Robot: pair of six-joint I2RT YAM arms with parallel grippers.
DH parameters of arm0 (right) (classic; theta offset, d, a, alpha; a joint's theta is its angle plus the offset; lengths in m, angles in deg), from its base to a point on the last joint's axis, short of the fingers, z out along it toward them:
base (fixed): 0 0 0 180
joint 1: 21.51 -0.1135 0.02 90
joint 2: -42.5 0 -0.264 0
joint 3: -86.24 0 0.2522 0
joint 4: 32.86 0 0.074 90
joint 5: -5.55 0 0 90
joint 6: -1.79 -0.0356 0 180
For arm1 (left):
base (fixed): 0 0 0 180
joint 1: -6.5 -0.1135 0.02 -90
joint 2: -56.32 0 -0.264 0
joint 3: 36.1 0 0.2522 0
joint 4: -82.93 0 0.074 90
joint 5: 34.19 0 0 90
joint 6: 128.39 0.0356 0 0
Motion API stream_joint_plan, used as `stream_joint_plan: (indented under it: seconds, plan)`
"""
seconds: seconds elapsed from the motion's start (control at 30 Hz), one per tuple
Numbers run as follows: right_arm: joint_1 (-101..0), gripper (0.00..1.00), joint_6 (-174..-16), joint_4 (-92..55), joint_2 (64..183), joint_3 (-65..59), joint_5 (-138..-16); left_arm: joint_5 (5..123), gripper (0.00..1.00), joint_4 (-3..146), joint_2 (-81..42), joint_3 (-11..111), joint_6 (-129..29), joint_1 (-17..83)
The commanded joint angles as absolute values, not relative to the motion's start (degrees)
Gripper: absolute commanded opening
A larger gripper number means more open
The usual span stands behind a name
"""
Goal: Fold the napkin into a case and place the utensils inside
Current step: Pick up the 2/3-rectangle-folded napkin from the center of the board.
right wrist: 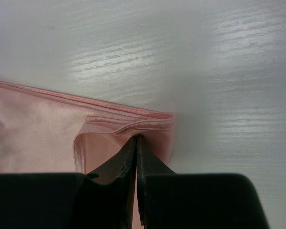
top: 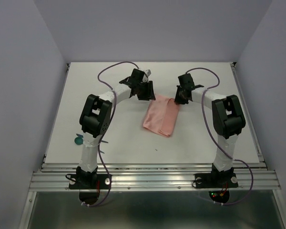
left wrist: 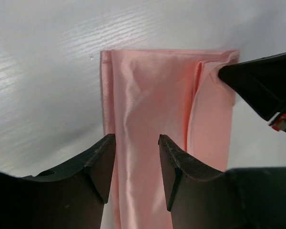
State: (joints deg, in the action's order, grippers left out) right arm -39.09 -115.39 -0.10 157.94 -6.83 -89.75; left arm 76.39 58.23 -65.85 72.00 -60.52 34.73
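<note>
Nearest on the bench (top: 109,148), well to the left of the napkin (top: 161,119) and closer to the near edge than it, the utensils (top: 78,140) show only as a small round teal end and a sliver of handle beside the left arm; the rest is hidden. The napkin lies mid-bench as a narrow, layered strip, so the folding looks well advanced, with the pocket not yet finished and nothing inside it. Both grippers work at the napkin's far end. The right gripper (right wrist: 136,140) is pinched fully closed on the napkin's far right corner, where the stacked hems bunch and pucker slightly at the fingertips. The left gripper (left wrist: 136,148) hangs just above the napkin's far left part with its jaws apart and nothing between them; the cloth runs under the gap. To do this step well, I judge that the right pinch should serve as a steady anchor while the left gripper drops onto the napkin's far edge and takes only the layers it means to move. Both corners should then travel together, level and slow, so the thin cloth folds on a straight line rather than skewing, slipping or dragging the whole strip across the bench.
</note>
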Motion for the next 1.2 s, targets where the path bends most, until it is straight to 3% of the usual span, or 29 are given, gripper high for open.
stream_joint_plan:
  seconds: [0.0, 0.4, 0.6, 0.77, 0.93, 1.17]
  plan:
    - [-39.0, 0.08, -114.75, 1.29, 157.73, -4.78, -88.58, 73.66, 0.52, 55.55, -66.55, 75.3, -60.72, 35.5]
    - [-39.0, 0.08, -115.28, 1.02, 157.38, -4.43, -88.32, 67.5, 0.42, 50.28, -74.29, 81.37, -58.69, 38.49]
    - [-39.0, 0.08, -115.55, 0.76, 157.11, -4.08, -88.14, 66.28, 0.31, 47.73, -77.19, 83.39, -59.48, 38.67]
    - [-39.0, 0.08, -115.46, 0.76, 157.11, -3.73, -88.23, 63.91, 0.41, 48.42, -74.13, 81.56, -59.57, 38.75]
    - [-39.0, 0.08, -115.37, 0.76, 156.85, -3.64, -88.23, 59.51, 0.44, 53.25, -67.71, 76.63, -59.22, 38.67]
    - [-39.0, 0.08, -115.46, 0.76, 156.85, -3.73, -88.4, 58.53, 0.44, 54.4, -67.69, 76.28, -58.96, 38.75]
